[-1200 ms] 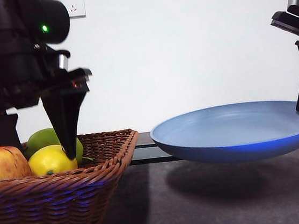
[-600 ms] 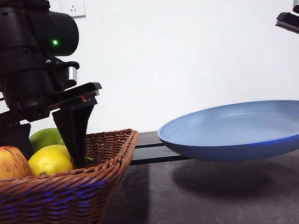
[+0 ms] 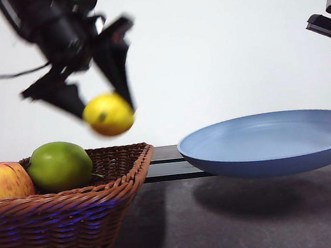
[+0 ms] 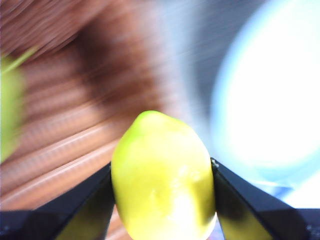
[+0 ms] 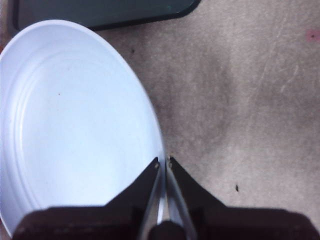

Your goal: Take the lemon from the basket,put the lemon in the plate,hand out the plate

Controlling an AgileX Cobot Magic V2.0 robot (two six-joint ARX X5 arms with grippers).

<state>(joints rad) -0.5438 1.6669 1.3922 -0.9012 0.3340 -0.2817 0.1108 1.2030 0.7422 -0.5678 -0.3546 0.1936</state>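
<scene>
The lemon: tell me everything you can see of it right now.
The lemon is a small, bright yellow oval fruit with a smooth skin and a dark spot on one side. The left gripper holds it, one black jaw pressed on each flank. It hangs in the air above the basket, clear of the rim, touching only the jaws. Motion blur softens its outline.

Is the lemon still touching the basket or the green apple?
Apart. The front view shows the lemon in the left gripper, with white wall between it and the basket and green apple below.
</scene>
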